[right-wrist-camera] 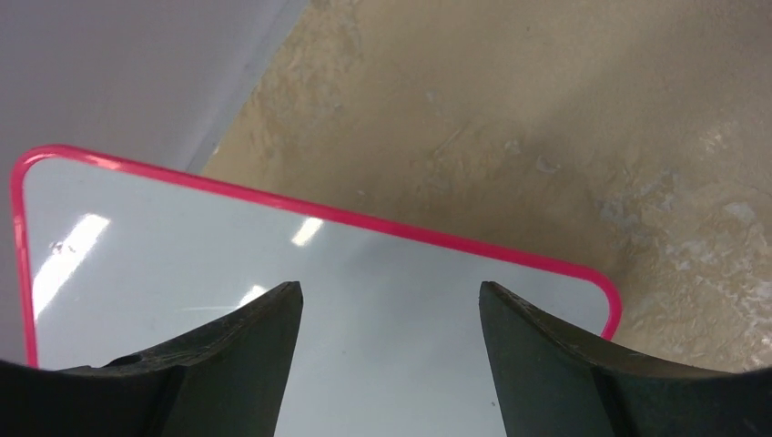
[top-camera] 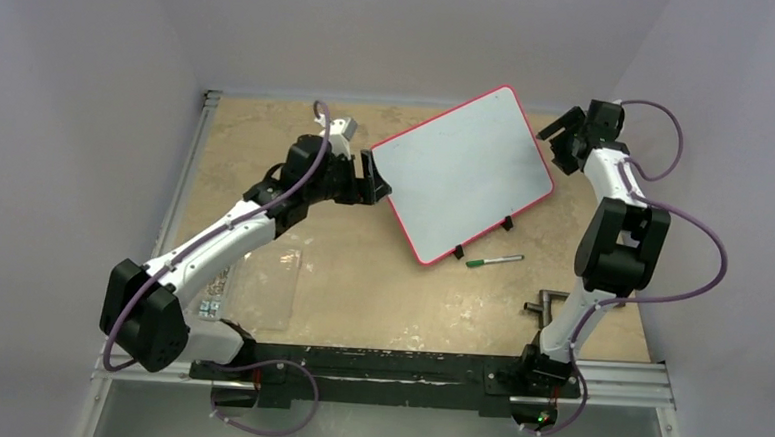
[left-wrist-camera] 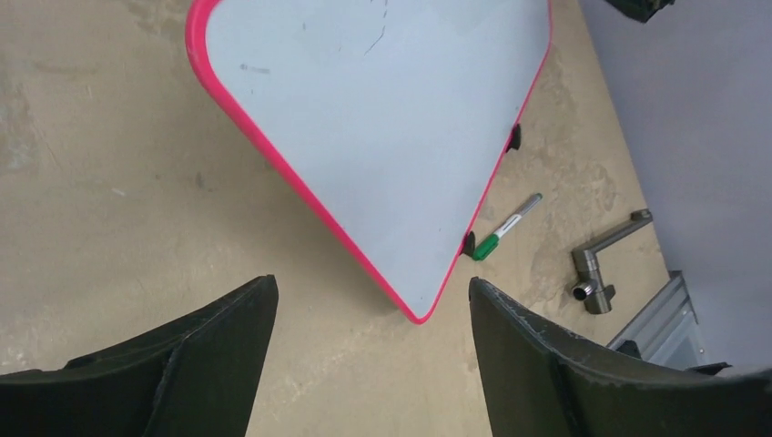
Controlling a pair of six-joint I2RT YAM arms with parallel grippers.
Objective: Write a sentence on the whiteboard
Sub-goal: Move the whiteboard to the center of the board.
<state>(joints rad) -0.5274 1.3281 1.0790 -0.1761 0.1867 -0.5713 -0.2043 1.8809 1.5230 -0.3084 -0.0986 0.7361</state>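
The left gripper (left-wrist-camera: 373, 291) has its fingers spread wide with nothing between them. In its wrist view only the two dark fingertips show, the rest being cut off by the frame. Just ahead of them lies bare table (left-wrist-camera: 109, 182), then the thick pink rim of the board (left-wrist-camera: 382, 118), whose near corner falls in the gap between the fingers. From above, this gripper (top-camera: 375, 190) sits close to the board's left edge, and I cannot tell whether it touches.

The board's (top-camera: 461, 167) face carries a few faint smudges, too slight to read. Two black feet (top-camera: 459, 250) along its near edge seem to prop it at a tilt.

Beyond that edge lie a green-capped marker (left-wrist-camera: 506, 228) and, farther out, a grey metal fitting (left-wrist-camera: 601, 264).

The right gripper (right-wrist-camera: 391, 296) is spread too, holding nothing. It hangs just off the board's right edge near the far right corner, and glare streaks the board's surface. Its height cannot be judged.

Behind the left arm lies a clear sheet (top-camera: 270, 287), hard to make out against the table.
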